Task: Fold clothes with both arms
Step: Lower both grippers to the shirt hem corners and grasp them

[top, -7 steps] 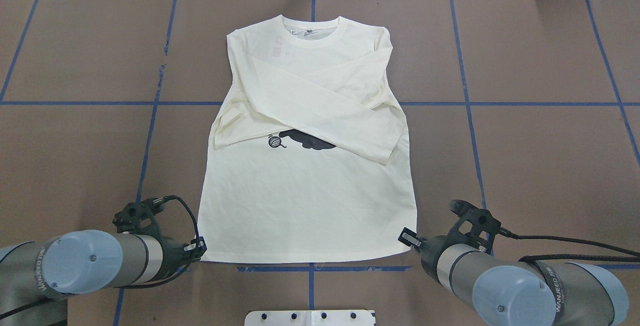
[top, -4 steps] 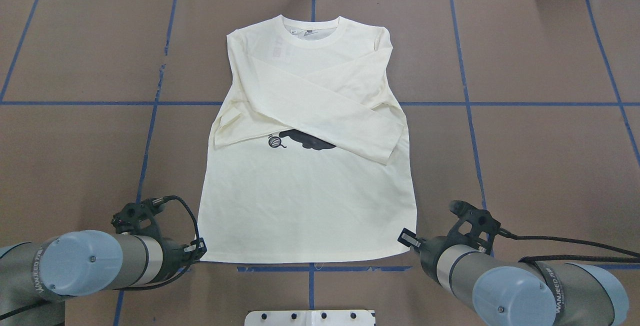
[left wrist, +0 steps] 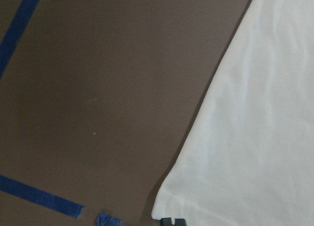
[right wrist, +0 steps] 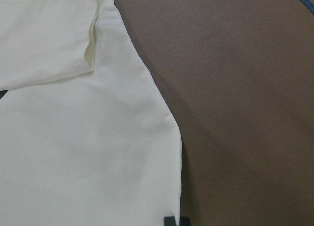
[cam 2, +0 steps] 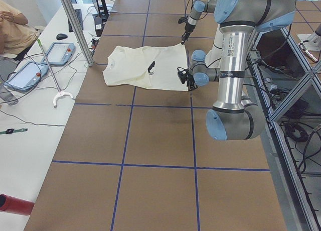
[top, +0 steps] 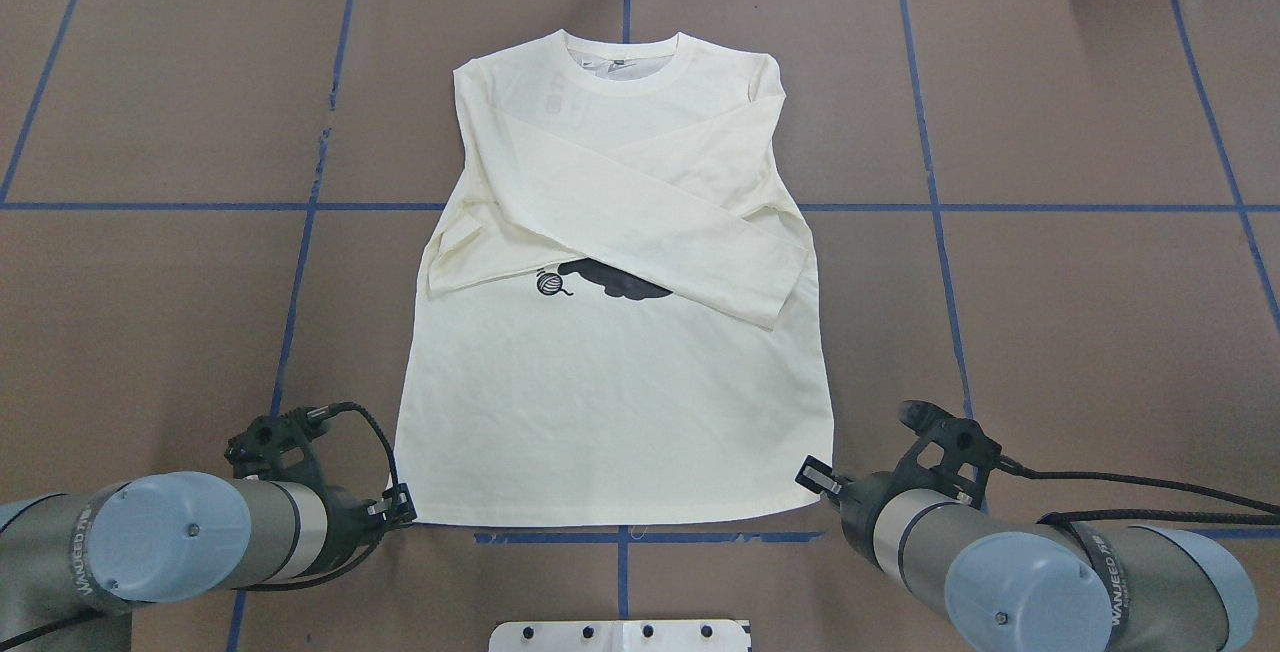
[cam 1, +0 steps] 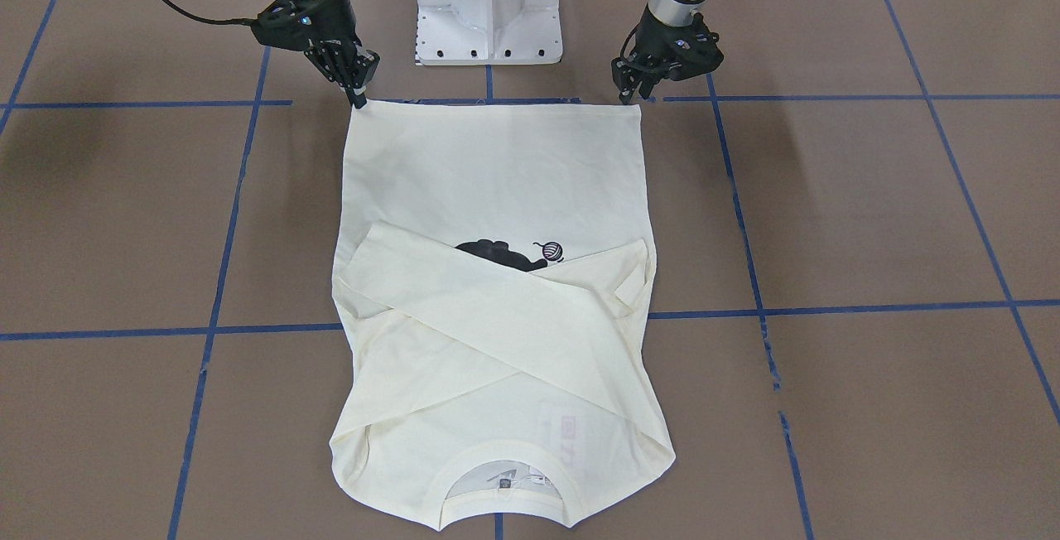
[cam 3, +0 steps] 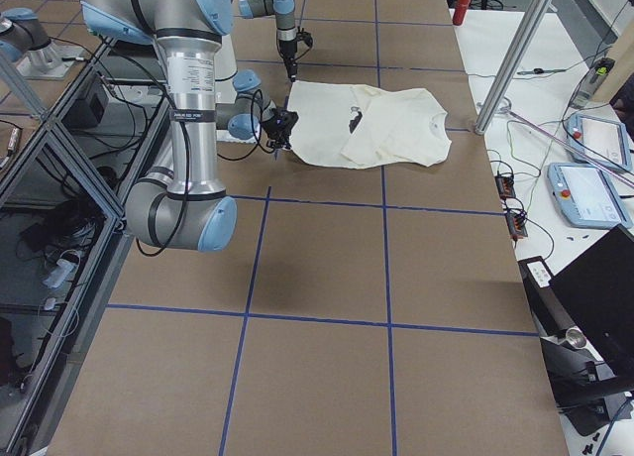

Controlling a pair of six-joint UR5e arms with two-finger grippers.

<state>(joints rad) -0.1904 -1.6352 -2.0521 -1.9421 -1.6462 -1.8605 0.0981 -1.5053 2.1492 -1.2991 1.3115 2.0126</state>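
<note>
At the brown counter's (top: 1080,312) centre: cream-white long-sleeved T-shirt (top: 610,412) lies flat, sleeves (top: 640,202) crossed over its black cat print (top: 620,282).
Left fingers (top: 401,505): at near-left hem corner; grip impossible to tell.
Right fingers (top: 812,475): at near-right hem corner, gripping it.

Bright, even light from above; soft shadows lie upper left on my brown, blue-taped tabletop (cam 1: 124,192). My wrist views look dimmer, slightly blurred.
</note>
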